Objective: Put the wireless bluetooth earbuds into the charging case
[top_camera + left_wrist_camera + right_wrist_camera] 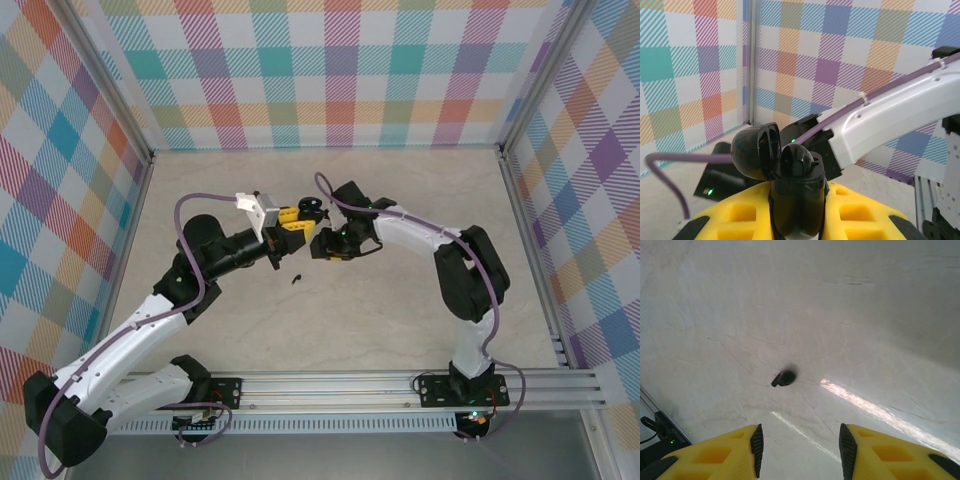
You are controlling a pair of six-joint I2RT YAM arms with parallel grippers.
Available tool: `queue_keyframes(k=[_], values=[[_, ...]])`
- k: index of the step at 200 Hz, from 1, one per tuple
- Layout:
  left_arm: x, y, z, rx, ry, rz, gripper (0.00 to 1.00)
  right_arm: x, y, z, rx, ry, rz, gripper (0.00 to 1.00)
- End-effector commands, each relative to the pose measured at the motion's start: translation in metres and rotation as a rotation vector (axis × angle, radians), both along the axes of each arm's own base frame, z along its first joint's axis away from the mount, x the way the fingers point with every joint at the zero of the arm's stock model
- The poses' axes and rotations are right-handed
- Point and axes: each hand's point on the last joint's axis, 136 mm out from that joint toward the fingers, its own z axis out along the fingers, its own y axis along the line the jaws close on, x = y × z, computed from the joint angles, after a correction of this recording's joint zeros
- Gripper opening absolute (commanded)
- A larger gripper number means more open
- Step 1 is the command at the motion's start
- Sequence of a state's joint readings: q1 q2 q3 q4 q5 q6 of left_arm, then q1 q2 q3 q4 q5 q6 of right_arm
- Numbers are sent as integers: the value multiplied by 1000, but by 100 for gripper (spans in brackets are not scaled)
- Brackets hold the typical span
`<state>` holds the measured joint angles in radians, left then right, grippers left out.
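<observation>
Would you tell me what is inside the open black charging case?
In the charging case, one dark rounded shape shows, perhaps an earbud; its own wall hides the wells below.

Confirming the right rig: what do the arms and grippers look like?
The left arm and right arm have white shells, black joints and a purple cable each. The left gripper and right gripper have yellow fingers, the right's edged with black pads.

**Two arms converging, pincers close together**

The left arm (150,320) reaches forward and to the right. Its pincer (797,202) is clamped on a black charging case (796,182), held aloft. The right arm (425,235) bends at the elbow and extends leftward. Its pincer (800,442) points down at the worktop (865,315), jaws parted and holding nothing.
</observation>
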<state>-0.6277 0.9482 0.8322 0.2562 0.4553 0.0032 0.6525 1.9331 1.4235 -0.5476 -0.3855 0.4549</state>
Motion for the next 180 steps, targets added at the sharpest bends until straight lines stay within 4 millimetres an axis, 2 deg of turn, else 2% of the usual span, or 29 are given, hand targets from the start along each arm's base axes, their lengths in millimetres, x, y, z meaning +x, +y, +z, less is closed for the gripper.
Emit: queue_keyframes(k=[1,71,120,180], values=[[-14,1,24,-41,-34,-34,1,-5,12,0,-28,3,51,47],[-22,5,32,-54,-49,-47,1,-17,32,-34,-189,21,158,51],[-24,6,33,-56,-56,-46,1,-20,44,-45,-246,19,172,49],[-24,6,34,-58,-55,-49,2,-22,41,-66,-371,7,180,43]])
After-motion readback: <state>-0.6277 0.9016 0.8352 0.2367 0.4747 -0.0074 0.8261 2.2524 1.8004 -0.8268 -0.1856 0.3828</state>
